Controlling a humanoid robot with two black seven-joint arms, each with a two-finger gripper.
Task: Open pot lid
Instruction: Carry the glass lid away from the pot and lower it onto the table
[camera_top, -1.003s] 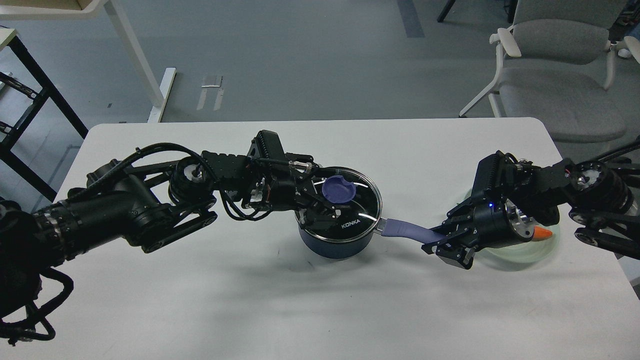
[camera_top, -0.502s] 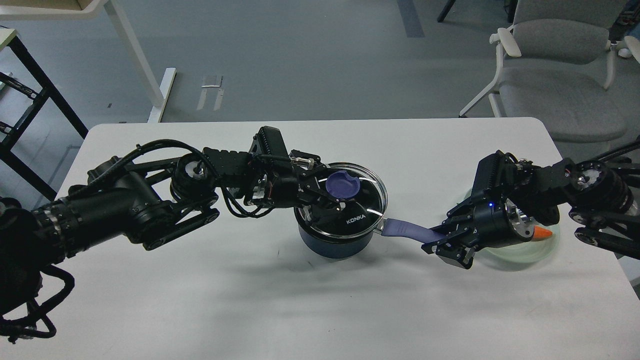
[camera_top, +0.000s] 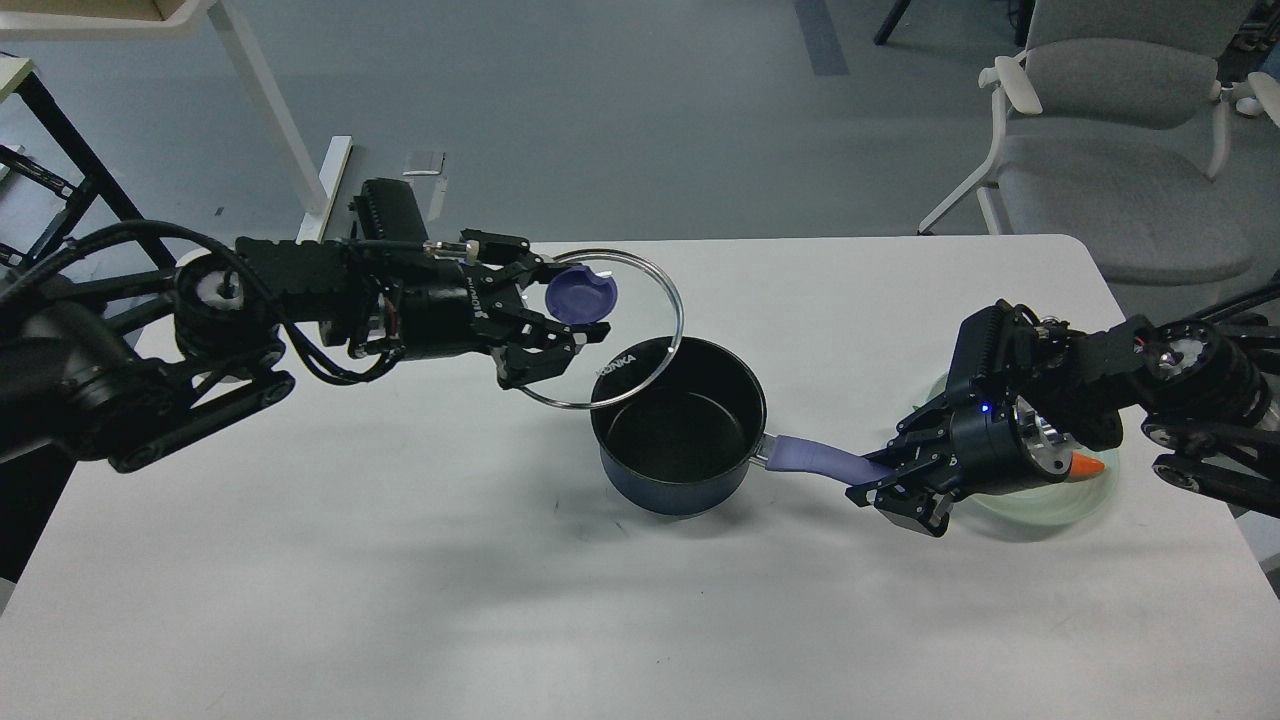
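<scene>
The left gripper (camera_top: 552, 312) clamps the purple knob (camera_top: 581, 296) of the glass lid (camera_top: 640, 340), marked KONKA, lifted clear left of the dark pot (camera_top: 680, 430) on the white table (camera_top: 400, 560). The right gripper (camera_top: 885, 485) pinches the pot's purple handle (camera_top: 815, 460).

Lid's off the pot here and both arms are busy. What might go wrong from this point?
1. The glass lid hangs tilted from the left hand by its purple knob alone; it may slip and strike the pot or the table.
2. The right hand grips the pot handle at its end; any tug may drag the pot.
</scene>
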